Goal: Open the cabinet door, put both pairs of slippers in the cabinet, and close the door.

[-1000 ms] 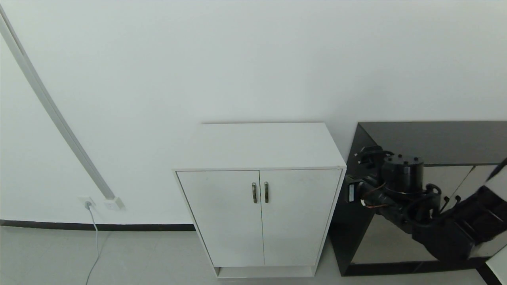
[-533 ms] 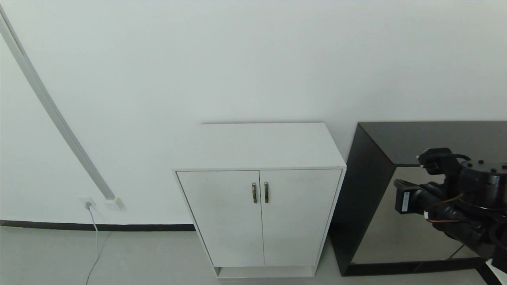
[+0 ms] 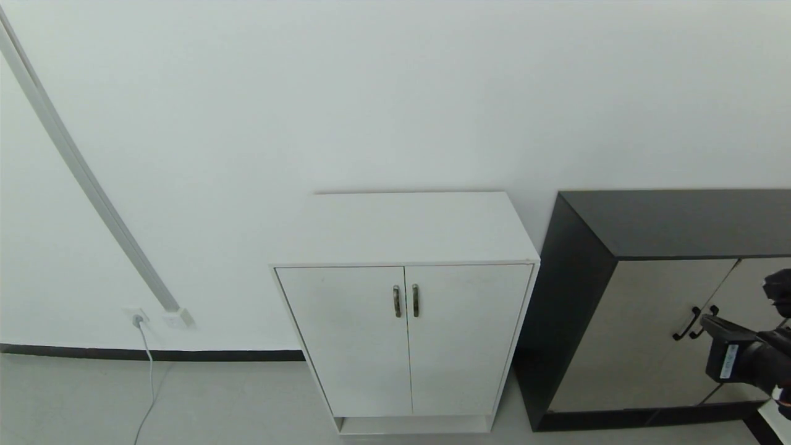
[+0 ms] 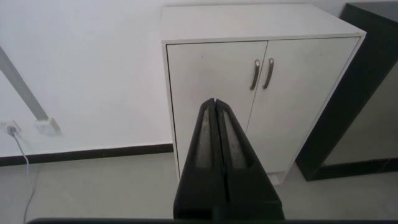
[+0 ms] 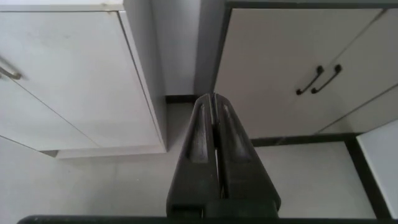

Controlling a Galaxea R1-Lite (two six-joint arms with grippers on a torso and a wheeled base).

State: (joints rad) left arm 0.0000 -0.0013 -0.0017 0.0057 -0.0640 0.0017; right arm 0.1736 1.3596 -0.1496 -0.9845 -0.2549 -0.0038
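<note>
White cabinet point(image 3: 346, 340) stands against the wall at 6 o'clock in my head view, both doors closed, its two handles point(image 3: 397, 301) side by side at the centre seam. A dark cabinet point(image 3: 649, 222) sits just beside it at 3 o'clock. My left end effector point(image 4: 214, 102), fingers pressed together and holding nothing, faces the white cabinet's front. My right end effector point(image 5: 215, 96), likewise closed and empty, hangs in front of the dark cabinet's doors.

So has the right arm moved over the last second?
Yes. The right arm has swung right, from beside the white cabinet across the black cabinet's front to the head view's right edge.
</note>
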